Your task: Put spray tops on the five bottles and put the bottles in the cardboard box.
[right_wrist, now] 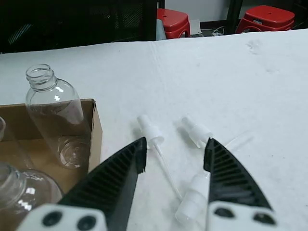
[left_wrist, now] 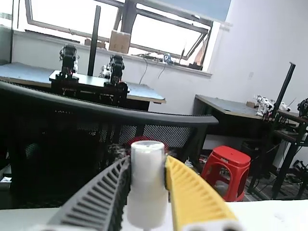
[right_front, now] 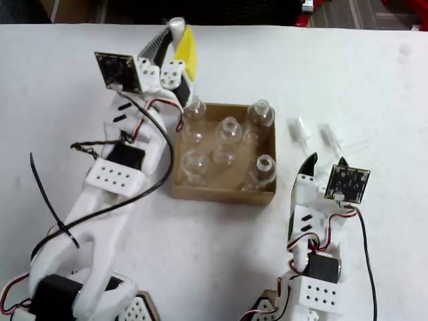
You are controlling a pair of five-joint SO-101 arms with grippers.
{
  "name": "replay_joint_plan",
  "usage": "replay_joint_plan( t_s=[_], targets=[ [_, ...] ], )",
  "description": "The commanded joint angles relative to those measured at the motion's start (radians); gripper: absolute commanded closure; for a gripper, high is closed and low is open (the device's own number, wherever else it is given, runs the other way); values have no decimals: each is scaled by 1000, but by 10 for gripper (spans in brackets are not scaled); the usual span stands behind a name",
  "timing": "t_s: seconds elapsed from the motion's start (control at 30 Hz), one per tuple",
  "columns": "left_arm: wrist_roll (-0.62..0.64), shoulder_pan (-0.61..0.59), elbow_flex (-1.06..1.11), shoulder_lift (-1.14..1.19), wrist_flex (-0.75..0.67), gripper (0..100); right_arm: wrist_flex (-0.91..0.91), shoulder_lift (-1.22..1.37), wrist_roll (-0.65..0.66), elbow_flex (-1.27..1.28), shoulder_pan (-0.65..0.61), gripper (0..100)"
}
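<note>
1. I count five clear bottles [right_front: 227, 137] standing upright inside the cardboard box [right_front: 221, 195]. Three are toward its far side and two toward its near side.
2. The bottle in the box's far right corner [right_wrist: 53, 108] has a bare, open threaded neck. The one in the near right corner looks uncapped too. I cannot tell for the rest.
3. I can count four spray tops in all. One, the held spray top [left_wrist: 147, 192], is white and sits beyond the box's far left corner.
4. The three loose spray tops [right_wrist: 197, 131] lie on the tabletop [right_front: 374, 87] just off the box's right wall, close together, with their thin tubes showing.
5. The left pincer [right_front: 175, 33] is pressed together on the held spray top, with a grey finger on one side and a yellow one on the other.
6. The right pincer [right_wrist: 175, 149] is spread with nothing pinched. It hangs beside the box's right wall, over the loose tops.
</note>
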Motion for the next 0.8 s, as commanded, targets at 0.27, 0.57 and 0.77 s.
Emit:
replay_joint_plan(
  t_s=[0.27, 0.57, 0.77],
  targets=[
    [-14, 8, 37, 47, -40, 978, -24, 1, 21, -2, -7, 825],
    [-130, 61, 190, 183, -324, 979, -24, 2, 21, -2, -7, 825],
    [-190, 90, 281, 186, -402, 978, -24, 2, 21, -2, -8, 825]
  ],
)
